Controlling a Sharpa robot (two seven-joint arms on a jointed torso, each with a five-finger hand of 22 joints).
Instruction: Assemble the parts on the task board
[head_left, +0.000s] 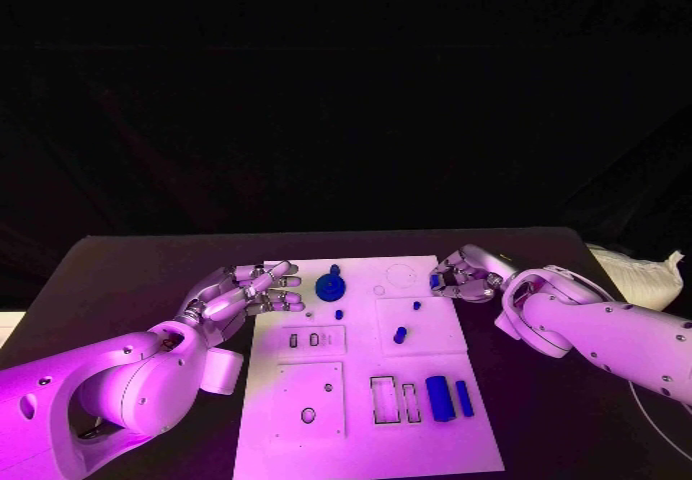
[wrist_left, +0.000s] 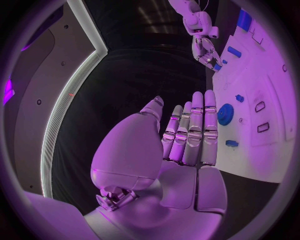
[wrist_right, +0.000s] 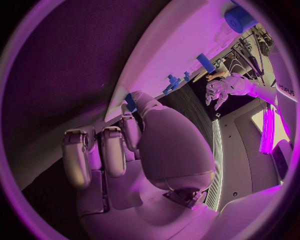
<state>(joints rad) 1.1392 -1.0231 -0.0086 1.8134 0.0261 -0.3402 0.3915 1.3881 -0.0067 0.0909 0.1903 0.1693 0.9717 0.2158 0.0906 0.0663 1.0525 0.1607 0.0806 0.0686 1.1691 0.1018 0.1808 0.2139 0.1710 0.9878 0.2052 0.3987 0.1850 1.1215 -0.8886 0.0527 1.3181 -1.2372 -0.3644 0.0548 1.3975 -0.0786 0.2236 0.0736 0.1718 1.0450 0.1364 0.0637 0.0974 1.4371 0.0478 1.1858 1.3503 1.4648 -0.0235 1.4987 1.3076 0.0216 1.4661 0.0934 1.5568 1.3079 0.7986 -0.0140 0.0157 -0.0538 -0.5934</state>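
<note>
Task board (head_left: 361, 400) lies flat mid-table, between the two hands. On it: blue gear (head_left: 330, 288) near the far left part, looks seated on its spot, a small blue piece just beyond it. Two small blue pegs (head_left: 401, 335) mid-board, one nearer the far edge; can't tell if seated or just lying. Two blue blocks (head_left: 440, 398) at the near right, beside the open rectangular slots (head_left: 385, 399), not in them. Slots in the left middle and the hole near-left also look unfilled.

Left hand (head_left: 248, 290) at the board's left edge next to the gear, fingers straight and spread, holding nothing. Right hand (head_left: 469, 275) at the board's far right corner, fingers curled; a small blue part (wrist_right: 130, 101) shows at its fingertips, likely pinched, hard to confirm.

Progress judgement: early to middle. Gear probably done; blocks, pegs and the part at the right hand still to place.
</note>
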